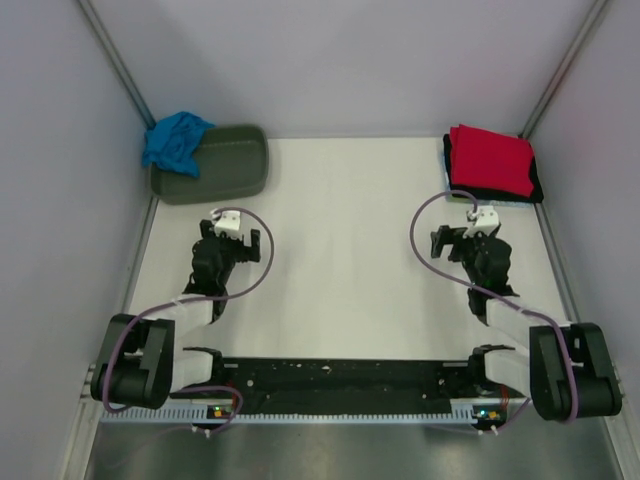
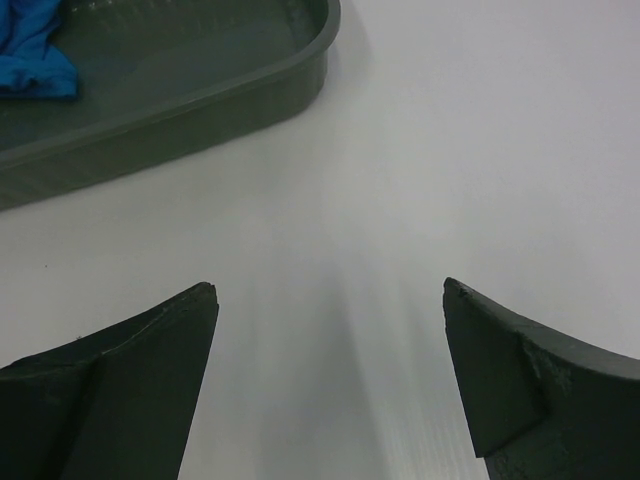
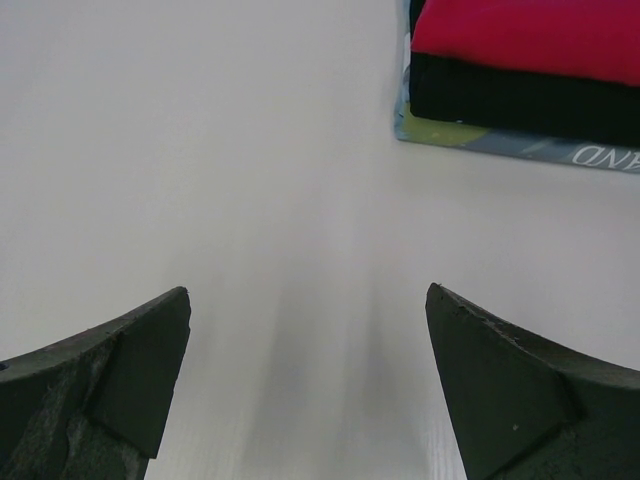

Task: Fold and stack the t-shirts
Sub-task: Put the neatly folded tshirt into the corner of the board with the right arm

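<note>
At far right of the table [image 1: 350,280], back corner, the red shirt [image 1: 490,158] lies folded flat on top of the black shirt [image 1: 537,183]. From above, the black one shows only as a dark edge along the near and right sides. R wrist cam shows the same stack at its upper right, red over black, edges approx lined up. Both rest on a printed sheet [image 3: 500,140], grey-blue w/ a yellow-green patch and white letters, only partly in view.

Far-left corner: the blue shirt [image 1: 175,142] is crumpled, not folded. It is draped over the far-left rim of the tub [image 1: 230,165], part inside and part spilling toward the wall. L wrist cam catches the tub's near wall and a bit of blue cloth at upper left.

The left gripper [image 1: 238,238] hangs over bare table just near of the tub, apart from it. Its jaws are spread wide w/ nothing btwn them.

The right gripper [image 1: 462,232] hangs over bare table just near of the shirt stack, not touching it. Its jaws are also spread wide, only white tabletop btwn the fingertips.

Both arms reach fwd from their bases at the near edge, well apart from each other.
</note>
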Controlling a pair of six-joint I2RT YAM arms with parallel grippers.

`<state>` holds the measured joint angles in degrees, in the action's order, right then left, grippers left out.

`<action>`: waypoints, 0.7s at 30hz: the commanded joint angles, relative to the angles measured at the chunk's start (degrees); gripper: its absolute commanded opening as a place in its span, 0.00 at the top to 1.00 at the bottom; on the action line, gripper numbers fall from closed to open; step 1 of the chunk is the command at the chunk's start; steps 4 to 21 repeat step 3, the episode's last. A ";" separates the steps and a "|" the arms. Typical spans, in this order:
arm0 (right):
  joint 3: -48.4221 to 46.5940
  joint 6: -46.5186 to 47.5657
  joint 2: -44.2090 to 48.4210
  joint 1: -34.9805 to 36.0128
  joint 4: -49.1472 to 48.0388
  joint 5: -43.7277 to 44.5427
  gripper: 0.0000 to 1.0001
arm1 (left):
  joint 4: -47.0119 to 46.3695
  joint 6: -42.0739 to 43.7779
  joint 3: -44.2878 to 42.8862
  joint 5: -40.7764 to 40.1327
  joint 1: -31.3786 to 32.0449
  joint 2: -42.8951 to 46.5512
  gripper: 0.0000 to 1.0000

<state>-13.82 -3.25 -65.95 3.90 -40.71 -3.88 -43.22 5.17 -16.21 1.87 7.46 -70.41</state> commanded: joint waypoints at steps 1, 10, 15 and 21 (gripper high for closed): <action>-0.68 -0.62 -0.23 0.32 -2.36 0.54 0.01 | -1.60 -0.42 -1.72 0.77 -0.35 0.19 0.03; -0.68 -0.71 -0.32 0.23 -2.36 0.63 0.01 | -1.60 -0.95 -1.81 -0.63 -0.35 0.10 0.02; -0.68 -0.71 -0.32 0.23 -2.36 0.63 0.01 | -1.60 -0.95 -1.81 -0.63 -0.35 0.10 0.02; -0.68 -0.71 -0.32 0.23 -2.36 0.63 0.01 | -1.60 -0.95 -1.81 -0.63 -0.35 0.10 0.02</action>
